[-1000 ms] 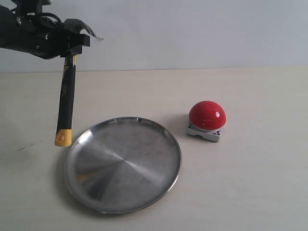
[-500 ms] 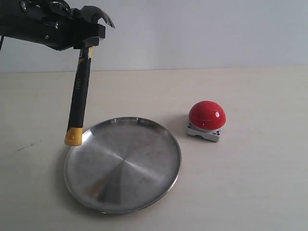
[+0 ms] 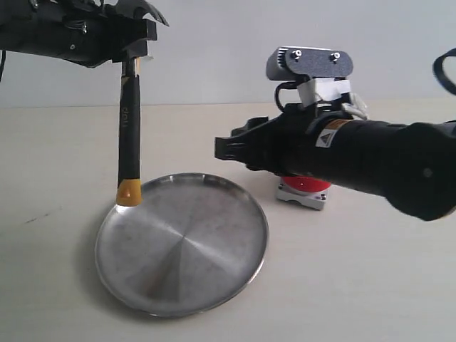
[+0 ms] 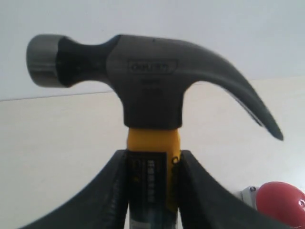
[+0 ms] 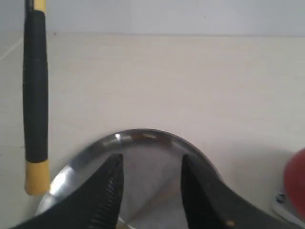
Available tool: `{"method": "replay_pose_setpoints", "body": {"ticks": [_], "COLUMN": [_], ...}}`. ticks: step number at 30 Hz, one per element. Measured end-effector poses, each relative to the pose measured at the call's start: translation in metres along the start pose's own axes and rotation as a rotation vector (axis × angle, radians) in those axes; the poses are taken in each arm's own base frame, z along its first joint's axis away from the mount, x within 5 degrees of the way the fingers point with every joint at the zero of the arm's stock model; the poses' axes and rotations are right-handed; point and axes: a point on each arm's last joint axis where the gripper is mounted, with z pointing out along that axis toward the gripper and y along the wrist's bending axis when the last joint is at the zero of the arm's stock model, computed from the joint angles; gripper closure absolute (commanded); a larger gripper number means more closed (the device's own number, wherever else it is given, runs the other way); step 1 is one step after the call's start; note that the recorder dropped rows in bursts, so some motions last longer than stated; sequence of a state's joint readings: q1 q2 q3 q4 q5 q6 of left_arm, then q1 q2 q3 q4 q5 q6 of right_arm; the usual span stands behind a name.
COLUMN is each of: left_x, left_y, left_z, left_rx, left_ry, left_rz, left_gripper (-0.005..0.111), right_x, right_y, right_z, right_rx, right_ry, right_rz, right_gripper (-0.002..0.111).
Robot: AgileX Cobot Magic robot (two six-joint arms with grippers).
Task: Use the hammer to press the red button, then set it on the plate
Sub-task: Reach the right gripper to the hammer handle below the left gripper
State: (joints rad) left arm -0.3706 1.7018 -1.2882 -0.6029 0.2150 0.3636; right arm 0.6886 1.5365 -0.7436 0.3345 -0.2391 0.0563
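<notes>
My left gripper [image 3: 132, 44] is shut on the hammer [image 3: 129, 128] just below its head, high at the left. The black handle hangs straight down and its yellow end [image 3: 129, 193] hovers over the far left rim of the silver plate [image 3: 182, 243]. The left wrist view shows the hammer head [image 4: 147, 76] above the fingers [image 4: 110, 191]. My right gripper [image 3: 226, 148] reaches in from the right, open and empty, above the plate's right side. The right arm hides most of the red button [image 3: 305, 186]; only its lower edge and grey base [image 3: 303, 197] show. The right wrist view has the plate [image 5: 138, 143], the hammer handle [image 5: 35, 95] and the button's edge [image 5: 295, 183].
The objects rest on a pale beige tabletop [image 3: 370, 285] with a white wall behind. The right arm's black forearm [image 3: 385, 160] spans the right half of the exterior view, with its grey camera housing [image 3: 309, 64] on top.
The left gripper carried the hammer rightward, and its handle swung to vertical over the plate's rim. The right arm entered from the right and now covers the button.
</notes>
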Motion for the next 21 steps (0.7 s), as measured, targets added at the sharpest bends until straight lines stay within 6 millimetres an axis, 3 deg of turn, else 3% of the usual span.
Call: {"method": "replay_pose_setpoints", "body": {"ticks": [7,13,21], "left_x": [0.003,0.005,0.006], "left_y": [-0.015,-0.019,-0.02], "left_z": [0.001,0.001,0.001], "left_rx": [0.036,0.049,0.057], "left_ry": [0.0,0.011,0.029], "left_rz": [-0.02,-0.021,-0.009], "left_gripper": [0.107,0.107,0.107], "right_x": [0.005,0.004,0.013], "right_y": [0.021,0.034,0.041], "right_z": [0.025,0.05,0.076], "right_rx": [-0.129,-0.232,-0.281], "right_ry": [-0.126,-0.129,-0.085], "right_rz": [0.028,0.022,-0.017], "right_gripper": [0.058,0.05,0.049]}}
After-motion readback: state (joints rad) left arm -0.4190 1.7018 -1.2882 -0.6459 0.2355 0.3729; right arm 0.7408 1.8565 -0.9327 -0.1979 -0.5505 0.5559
